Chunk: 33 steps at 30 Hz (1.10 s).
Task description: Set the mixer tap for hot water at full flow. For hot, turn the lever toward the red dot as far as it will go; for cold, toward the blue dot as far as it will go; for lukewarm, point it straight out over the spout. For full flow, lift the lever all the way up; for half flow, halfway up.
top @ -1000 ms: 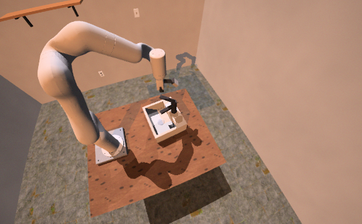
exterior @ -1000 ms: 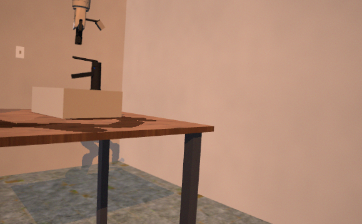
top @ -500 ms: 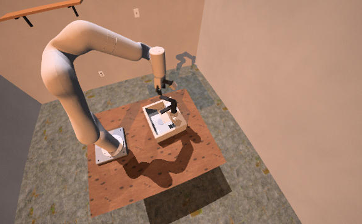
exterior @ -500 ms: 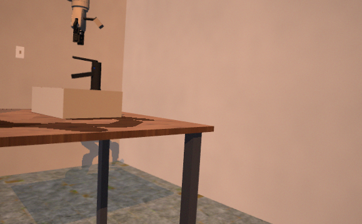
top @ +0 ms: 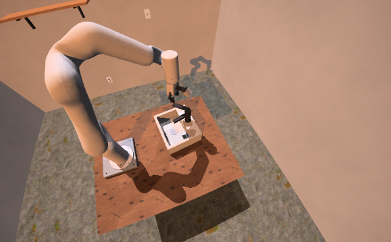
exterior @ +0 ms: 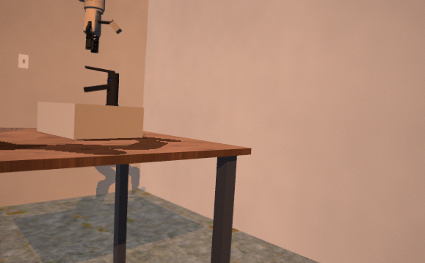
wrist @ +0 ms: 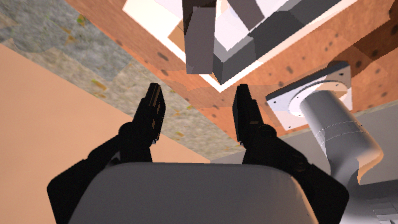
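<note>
Step in hand: getting ready to grab lever. Nothing turned or lifted yet, by look of it.

Tool (exterior: 92, 45) hangs above tap (exterior: 112, 89), apart from it. Fingers spread wide, nothing held.

Lever (exterior: 99, 69) lies low and flat on top of tap, over sink (exterior: 89, 121) on worktop (exterior: 184, 148).

Next: tool must be lowered around lever end, shut on it. Then lever to be turned to red dot, lifted all way up. Red dot not seen.

One tap (exterior: 112, 89), one sink (exterior: 89, 119), one table (exterior: 184, 148), one pincer (wrist: 199, 112).
</note>
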Motion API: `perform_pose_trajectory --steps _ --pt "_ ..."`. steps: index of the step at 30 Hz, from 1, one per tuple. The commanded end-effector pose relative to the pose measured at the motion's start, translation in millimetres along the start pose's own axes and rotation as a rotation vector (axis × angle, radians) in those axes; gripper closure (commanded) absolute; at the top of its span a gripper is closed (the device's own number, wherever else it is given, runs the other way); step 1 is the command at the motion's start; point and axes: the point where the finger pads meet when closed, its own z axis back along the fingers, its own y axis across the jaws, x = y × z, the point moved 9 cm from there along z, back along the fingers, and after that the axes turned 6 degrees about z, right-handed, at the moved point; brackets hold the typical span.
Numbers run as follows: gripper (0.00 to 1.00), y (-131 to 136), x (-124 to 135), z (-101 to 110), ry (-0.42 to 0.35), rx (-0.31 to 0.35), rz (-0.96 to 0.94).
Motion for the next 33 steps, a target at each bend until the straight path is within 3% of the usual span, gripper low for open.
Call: perform_pose_trajectory --steps 1,17,33 --pt "0.27 -0.3 -0.3 1.0 0.001 -0.002 0.000" --pt "0.27 -0.4 -0.2 -1.4 0.002 -0.001 0.000" --pt "0.27 -0.5 -0.1 -17.3 0.002 -0.001 0.000"
